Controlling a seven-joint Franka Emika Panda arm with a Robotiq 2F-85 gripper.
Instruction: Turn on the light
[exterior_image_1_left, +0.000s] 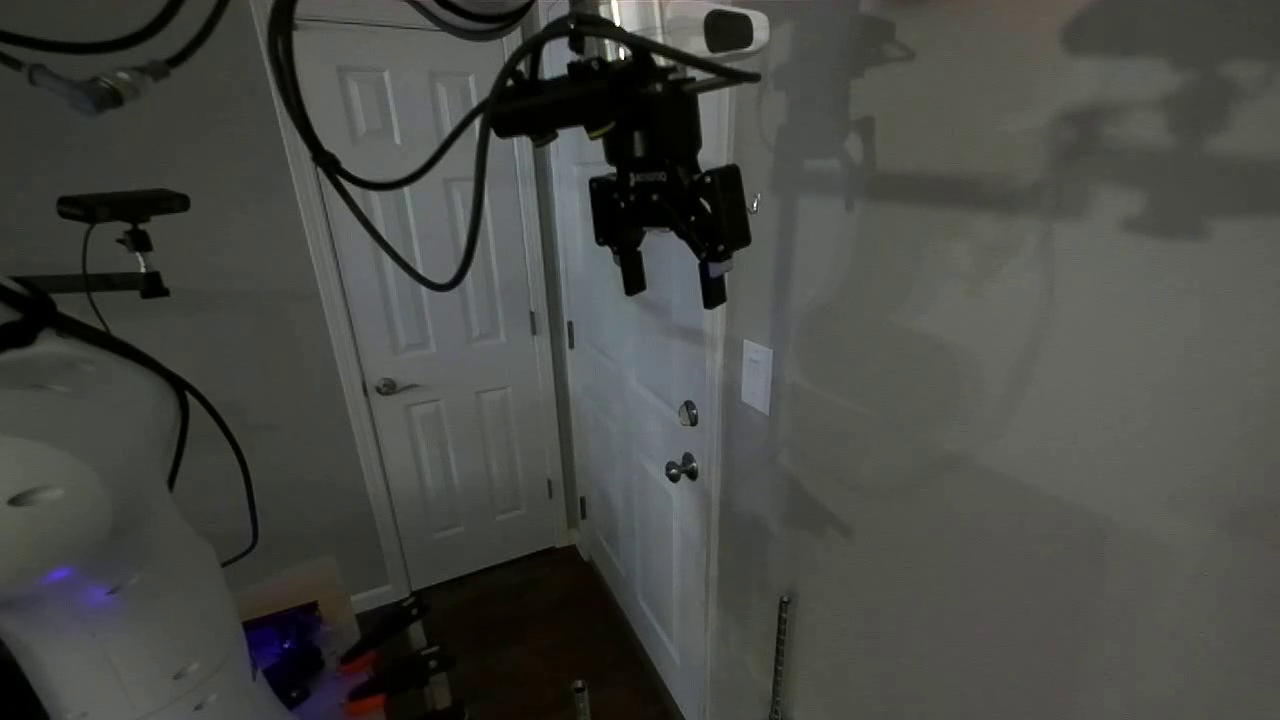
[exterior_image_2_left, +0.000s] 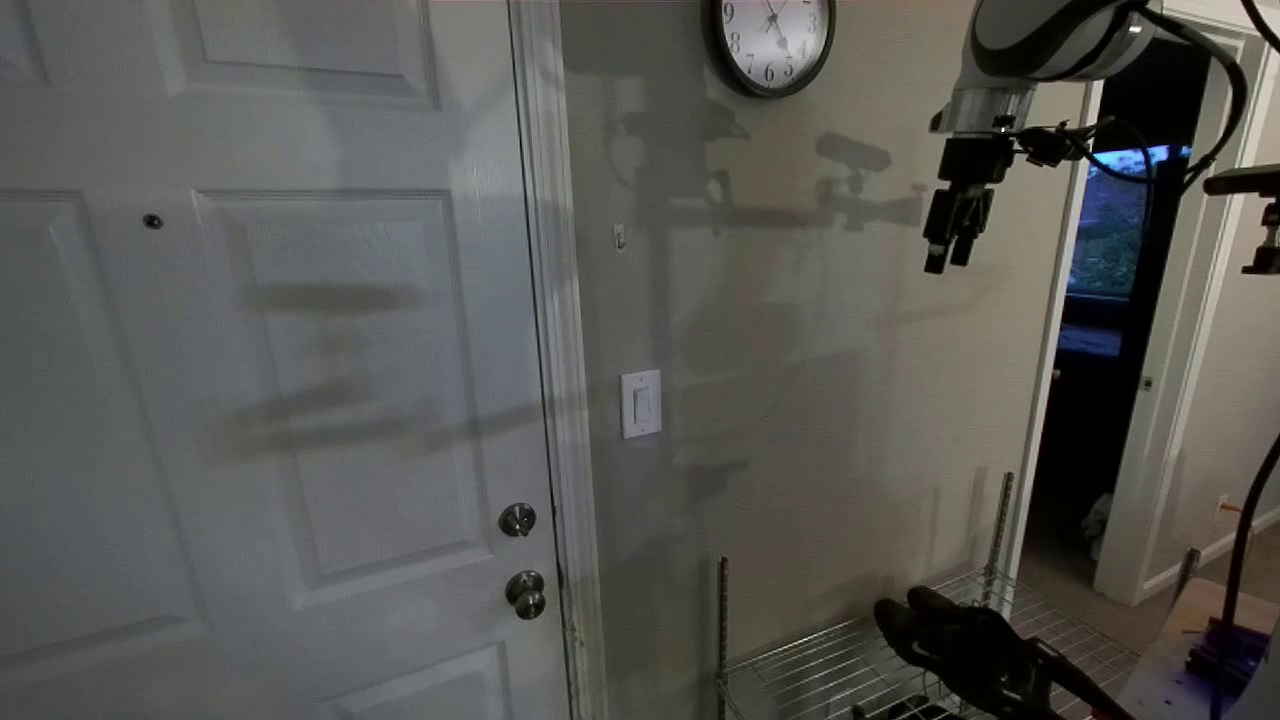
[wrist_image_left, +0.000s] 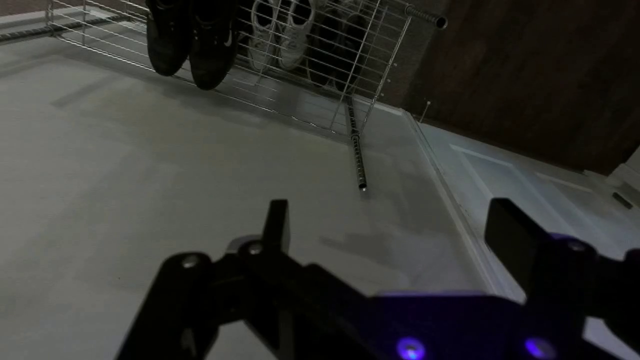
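Dim grey-beige wall (exterior_image_1_left: 1050, 430), patchily lit, fills much of this room, and on it sits the white light switch (exterior_image_2_left: 641, 404), an upright plate with a narrow paddle (exterior_image_2_left: 642, 406), just beside the door frame (exterior_image_2_left: 565, 400). Which end of that paddle is pressed in I can't make out from where I stand. Past the frame is the white door (exterior_image_2_left: 330, 350) with its round knob (exterior_image_2_left: 526, 595) and deadbolt (exterior_image_2_left: 517, 520), both lower than the plate; a small hook (exterior_image_2_left: 619, 237) is fixed to the wall above it. Well apart from the switch, higher up, hangs the tool (exterior_image_1_left: 672, 290), pointing down, fingers (exterior_image_1_left: 713, 288) spread with nothing between them. I'd judge the step in hand to be the approach. Best, I think, to draw the fingers together first, so one blunt tip meets the paddle, then turn that tip toward the wall, come in square and press one end gently until it gives, trying the opposite end if no light comes. Straying sideways could scrape the frame, and the cables (exterior_image_1_left: 438, 286) looping by the arm (exterior_image_1_left: 100, 520) want slack all the way.
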